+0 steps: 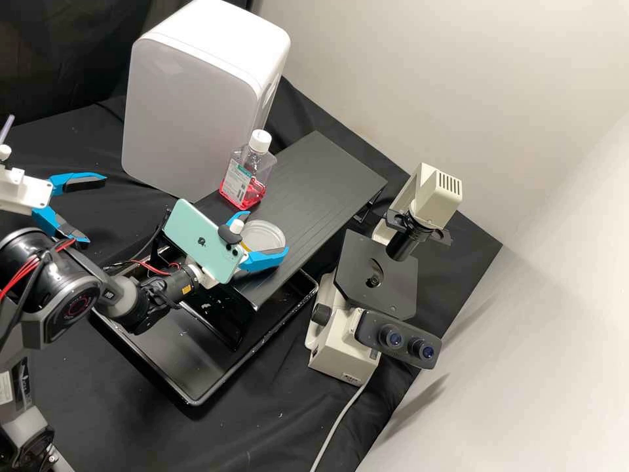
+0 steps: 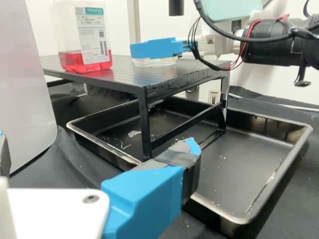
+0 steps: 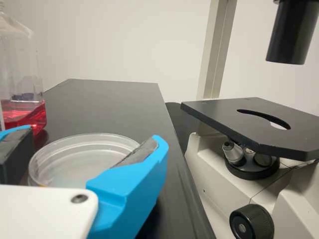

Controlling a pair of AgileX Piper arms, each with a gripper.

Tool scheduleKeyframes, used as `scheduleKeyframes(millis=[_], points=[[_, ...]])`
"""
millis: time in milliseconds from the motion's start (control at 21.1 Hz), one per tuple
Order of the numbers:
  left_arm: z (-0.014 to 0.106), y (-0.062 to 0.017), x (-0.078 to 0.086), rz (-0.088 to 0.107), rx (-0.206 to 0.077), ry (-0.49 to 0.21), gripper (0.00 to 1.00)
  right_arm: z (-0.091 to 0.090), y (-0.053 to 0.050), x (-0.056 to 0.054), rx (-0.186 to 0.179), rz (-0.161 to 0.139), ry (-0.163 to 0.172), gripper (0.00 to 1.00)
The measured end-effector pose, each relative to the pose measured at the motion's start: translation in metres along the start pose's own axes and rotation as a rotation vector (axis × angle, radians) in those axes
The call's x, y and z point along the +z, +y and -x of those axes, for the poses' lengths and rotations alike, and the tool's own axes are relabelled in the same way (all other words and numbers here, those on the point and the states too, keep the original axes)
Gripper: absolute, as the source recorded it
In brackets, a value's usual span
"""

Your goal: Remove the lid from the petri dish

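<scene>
Your right gripper (image 1: 267,231) holds its jaws closed around the petri dish (image 3: 82,157), one finger on each side, close to the rim. The dish, with its lid on, sits on the black rack (image 1: 327,183) near its front end. Your left gripper (image 1: 92,208) hangs over the left edge of the worktop (image 1: 275,419), jaws spread.

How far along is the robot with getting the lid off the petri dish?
Done: the right gripper has a finger on each side of the petri dish on the black shelf. In hand: its fingers are closed, perhaps clamped on the lid. Left: lift the lid off; it appears to be on the dish. The left gripper sits open off to the side, empty.
</scene>
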State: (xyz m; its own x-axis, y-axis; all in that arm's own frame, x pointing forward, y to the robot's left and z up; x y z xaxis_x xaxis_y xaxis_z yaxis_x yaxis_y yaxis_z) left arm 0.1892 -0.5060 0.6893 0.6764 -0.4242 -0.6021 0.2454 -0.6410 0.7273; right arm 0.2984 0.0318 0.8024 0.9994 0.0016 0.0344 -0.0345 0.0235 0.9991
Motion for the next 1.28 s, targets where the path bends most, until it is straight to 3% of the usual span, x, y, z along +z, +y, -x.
scheduleKeyframes(millis=[854, 1043, 1281], points=[[0.0, 0.0, 0.0, 0.0, 0.0, 0.0, 1.0, 0.0, 0.0, 0.0, 0.0, 0.0, 0.0, 0.0], [0.0, 0.0, 0.0, 0.0, 0.0, 0.0, 1.0, 0.007, 0.004, 0.002, 0.005, 0.002, -0.008, 0.0], [0.0, 0.0, 0.0, 0.0, 0.0, 0.0, 1.0, 0.015, 0.013, 0.001, 0.041, 0.001, 0.004, 0.0]])
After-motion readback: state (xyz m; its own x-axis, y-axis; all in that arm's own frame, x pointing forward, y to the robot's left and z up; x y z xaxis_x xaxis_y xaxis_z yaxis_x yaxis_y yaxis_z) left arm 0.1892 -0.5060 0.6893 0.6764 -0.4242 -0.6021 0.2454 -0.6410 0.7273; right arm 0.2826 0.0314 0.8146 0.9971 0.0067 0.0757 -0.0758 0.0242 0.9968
